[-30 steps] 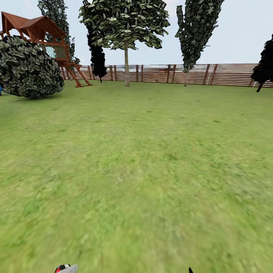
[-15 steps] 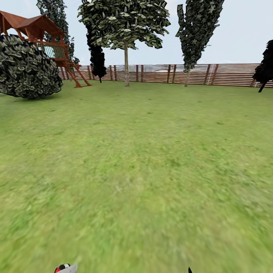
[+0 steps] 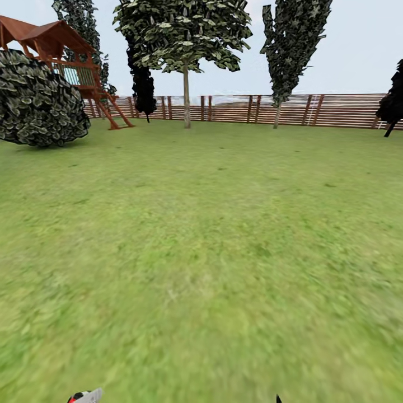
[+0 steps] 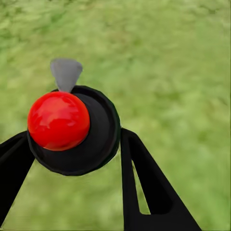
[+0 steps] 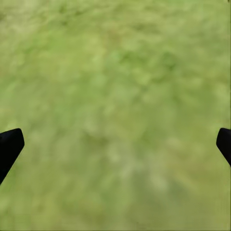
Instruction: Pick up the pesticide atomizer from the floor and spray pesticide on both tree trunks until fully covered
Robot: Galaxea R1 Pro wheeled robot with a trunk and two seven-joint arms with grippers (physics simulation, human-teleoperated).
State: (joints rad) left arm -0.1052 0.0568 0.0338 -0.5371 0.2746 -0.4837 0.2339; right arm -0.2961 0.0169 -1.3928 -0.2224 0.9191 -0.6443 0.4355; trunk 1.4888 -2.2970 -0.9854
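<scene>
The left claw clamps the pesticide atomizer by its rigid, light, probably slippery body; the right claw gapes empty over grass.

Head camera overlooks lawn; wrist cameras face it closely.

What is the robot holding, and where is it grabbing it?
The left gripper holds the pesticide atomizer by its round black body, one finger on each side. The right gripper is open, holding nothing.
</scene>
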